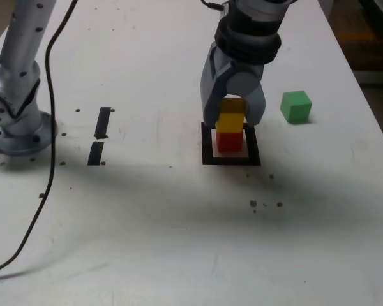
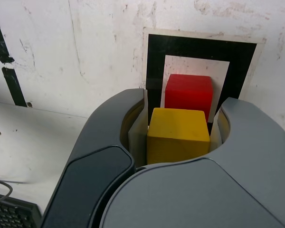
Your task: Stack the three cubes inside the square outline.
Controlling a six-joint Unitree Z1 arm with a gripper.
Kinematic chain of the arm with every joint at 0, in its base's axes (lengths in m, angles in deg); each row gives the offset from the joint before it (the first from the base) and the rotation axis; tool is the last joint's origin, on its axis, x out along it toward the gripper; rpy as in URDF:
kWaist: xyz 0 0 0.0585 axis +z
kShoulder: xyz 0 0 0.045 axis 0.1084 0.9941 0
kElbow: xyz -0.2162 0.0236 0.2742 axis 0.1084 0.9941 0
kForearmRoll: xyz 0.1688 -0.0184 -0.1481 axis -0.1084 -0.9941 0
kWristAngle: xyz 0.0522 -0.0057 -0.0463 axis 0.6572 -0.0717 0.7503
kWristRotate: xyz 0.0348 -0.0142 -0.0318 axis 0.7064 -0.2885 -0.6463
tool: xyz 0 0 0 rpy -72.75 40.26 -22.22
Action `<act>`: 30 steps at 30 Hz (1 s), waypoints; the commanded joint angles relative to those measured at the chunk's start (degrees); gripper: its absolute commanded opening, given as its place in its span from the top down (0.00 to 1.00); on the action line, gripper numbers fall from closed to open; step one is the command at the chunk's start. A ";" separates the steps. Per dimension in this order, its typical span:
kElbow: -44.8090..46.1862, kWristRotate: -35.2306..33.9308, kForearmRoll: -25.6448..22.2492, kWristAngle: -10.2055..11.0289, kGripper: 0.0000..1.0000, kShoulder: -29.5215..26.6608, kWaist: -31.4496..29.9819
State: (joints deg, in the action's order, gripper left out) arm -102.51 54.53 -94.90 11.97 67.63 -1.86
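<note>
The red cube [image 1: 230, 141] [image 2: 188, 90] sits inside the square outline [image 1: 207, 156] [image 2: 199, 47], on its white centre. The yellow cube [image 1: 230, 121] [image 2: 178, 135] is held just above it; in the exterior view their faces appear to meet. My gripper [image 1: 232, 122] [image 2: 180, 111] comes down from above and is shut on the yellow cube, one finger on each side. The green cube [image 1: 296, 106] lies alone on the table on the exterior view's right of the outline, apart from the gripper. It does not show in the wrist view.
Two short black tape strips [image 1: 103, 122] [image 2: 14, 85] lie on the exterior view's left. The arm's base [image 1: 16, 121] stands at the far left with a black cable [image 1: 50, 127] trailing toward the front. The table's edge [image 1: 376, 121] runs to the right of the green cube.
</note>
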 commanded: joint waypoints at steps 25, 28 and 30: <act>2.50 1.30 2.74 -0.43 0.13 0.41 1.22; 2.28 1.30 2.74 -0.56 0.01 0.18 1.22; 2.11 1.28 2.69 -0.63 0.00 -0.10 1.22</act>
State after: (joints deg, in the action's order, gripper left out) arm -100.11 55.82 -92.19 11.45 68.03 -0.71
